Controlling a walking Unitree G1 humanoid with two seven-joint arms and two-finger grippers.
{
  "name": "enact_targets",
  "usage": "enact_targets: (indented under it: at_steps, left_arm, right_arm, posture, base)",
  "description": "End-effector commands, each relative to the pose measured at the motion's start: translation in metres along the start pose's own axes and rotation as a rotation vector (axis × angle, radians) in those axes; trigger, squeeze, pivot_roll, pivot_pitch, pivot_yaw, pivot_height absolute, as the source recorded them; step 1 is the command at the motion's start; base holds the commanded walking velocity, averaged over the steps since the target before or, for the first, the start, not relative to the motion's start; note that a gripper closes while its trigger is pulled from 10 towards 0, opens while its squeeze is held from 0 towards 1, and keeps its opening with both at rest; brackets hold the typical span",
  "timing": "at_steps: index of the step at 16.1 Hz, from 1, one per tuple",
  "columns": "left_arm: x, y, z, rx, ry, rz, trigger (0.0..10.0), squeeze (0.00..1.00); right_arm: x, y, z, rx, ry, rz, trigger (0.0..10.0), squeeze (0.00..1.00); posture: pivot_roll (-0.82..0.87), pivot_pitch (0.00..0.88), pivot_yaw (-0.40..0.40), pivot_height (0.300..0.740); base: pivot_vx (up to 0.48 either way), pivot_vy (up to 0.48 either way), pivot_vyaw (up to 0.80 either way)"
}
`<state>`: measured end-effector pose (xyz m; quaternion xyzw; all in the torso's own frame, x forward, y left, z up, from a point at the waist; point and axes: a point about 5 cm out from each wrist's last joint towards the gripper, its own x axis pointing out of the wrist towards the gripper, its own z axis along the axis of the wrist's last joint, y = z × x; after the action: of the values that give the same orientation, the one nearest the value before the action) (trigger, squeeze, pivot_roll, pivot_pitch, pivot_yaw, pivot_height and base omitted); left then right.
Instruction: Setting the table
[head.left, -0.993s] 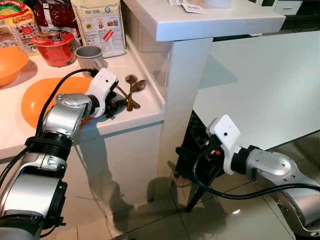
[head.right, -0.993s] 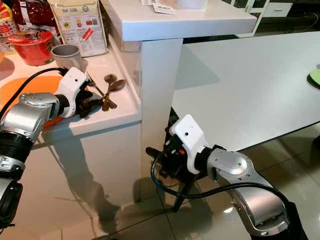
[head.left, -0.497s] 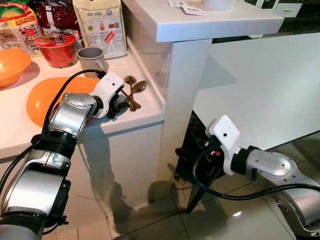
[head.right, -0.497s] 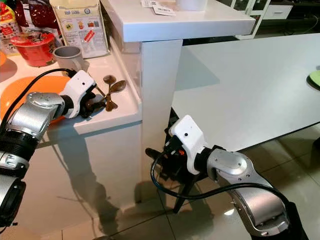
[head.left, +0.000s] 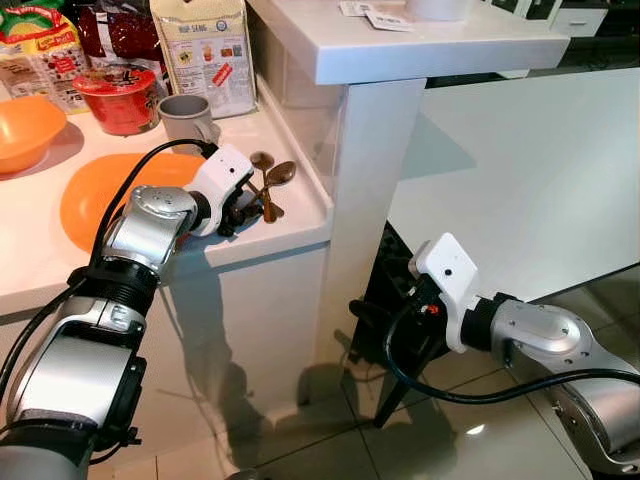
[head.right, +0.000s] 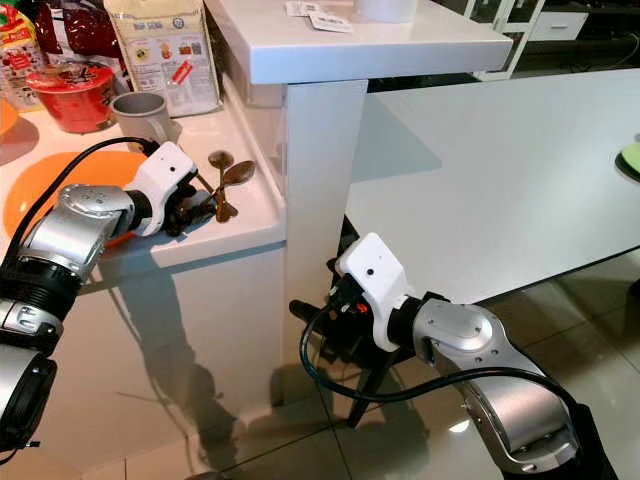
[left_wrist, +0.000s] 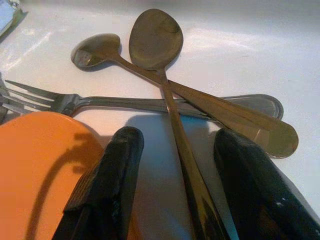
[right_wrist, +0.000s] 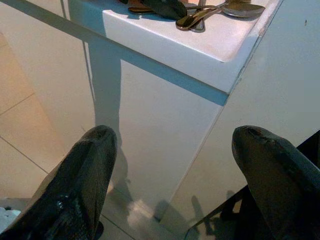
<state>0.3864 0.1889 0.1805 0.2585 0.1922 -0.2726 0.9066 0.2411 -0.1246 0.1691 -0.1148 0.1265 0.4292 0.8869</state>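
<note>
On the white bench (head.left: 290, 215), the left claw (left_wrist: 172, 170) stands wide open beside the orange plate (head.left: 95, 185), its fingers (left_wrist: 112, 175) straddling the handle of one of the crossed spoons (left_wrist: 155, 45), gripping nothing. A fork (left_wrist: 75, 102) lies under them. Below the bench, the right claw (right_wrist: 175, 170) hangs wide open, empty.

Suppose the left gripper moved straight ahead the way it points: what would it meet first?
Probably the larger spoon, whose handle already lies between the open left gripper's fingers, with a second spoon and fork crossing just beyond.
</note>
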Motion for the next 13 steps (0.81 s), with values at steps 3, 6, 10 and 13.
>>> enact_targets:
  at_steps: [3, 6, 10, 13]
  left_arm:
    - [0.005, -0.009, -0.002, 0.053, 0.027, -0.046, 10.0, 0.00]
    - [0.004, -0.011, 0.004, 0.064, 0.010, -0.071, 10.0, 0.00]
    - [0.010, -0.014, -0.004, -0.109, 0.054, -0.110, 10.0, 0.00]
    - [0.012, -0.016, -0.005, -0.170, 0.071, -0.128, 10.0, 0.00]
  right_arm:
    - [-0.002, 0.000, 0.003, -0.014, -0.009, 0.004, 10.0, 0.00]
    - [-0.002, 0.000, 0.003, -0.014, -0.009, 0.005, 10.0, 0.00]
    - [-0.001, 0.000, 0.003, -0.014, -0.009, 0.005, 10.0, 0.00]
    - [-0.002, 0.000, 0.003, -0.015, -0.009, 0.004, 10.0, 0.00]
  posture:
    - [-0.04, 0.018, -0.032, 0.740]
    - [-0.04, 0.018, -0.032, 0.740]
    - [-0.04, 0.014, -0.026, 0.740]
    - [-0.04, 0.014, -0.026, 0.740]
  base:
    - [0.000, 0.000, 0.00]
    - [0.000, 0.000, 0.00]
    - [0.000, 0.000, 0.00]
    - [0.000, 0.000, 0.00]
